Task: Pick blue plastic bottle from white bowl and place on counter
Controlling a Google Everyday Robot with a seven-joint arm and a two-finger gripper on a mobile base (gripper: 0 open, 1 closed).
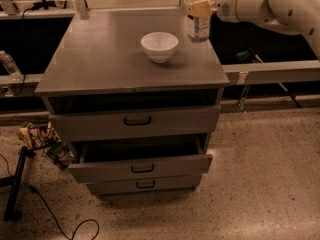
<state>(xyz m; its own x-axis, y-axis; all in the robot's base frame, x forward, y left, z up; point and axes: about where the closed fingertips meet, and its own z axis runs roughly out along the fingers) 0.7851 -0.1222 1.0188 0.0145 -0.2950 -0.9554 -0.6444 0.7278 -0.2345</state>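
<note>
The blue plastic bottle (199,20), clear and ribbed with a pale label, is upright in my gripper (200,6) over the counter's far right edge. I cannot tell if its base touches the counter (100,59). The gripper's yellowish fingers (198,7) are shut on the bottle's upper part, with the white arm reaching in from the right. The bottle's cap is cut off by the top of the view. The white bowl (159,46) stands empty on the counter, left of and nearer than the bottle.
The grey cabinet has black-handled drawers; the middle drawer (142,166) is pulled partly out. A small clear bottle (10,66) stands on a rail at far left. A snack bag (35,135), a black stand leg (15,184) and a cable lie on the floor at left.
</note>
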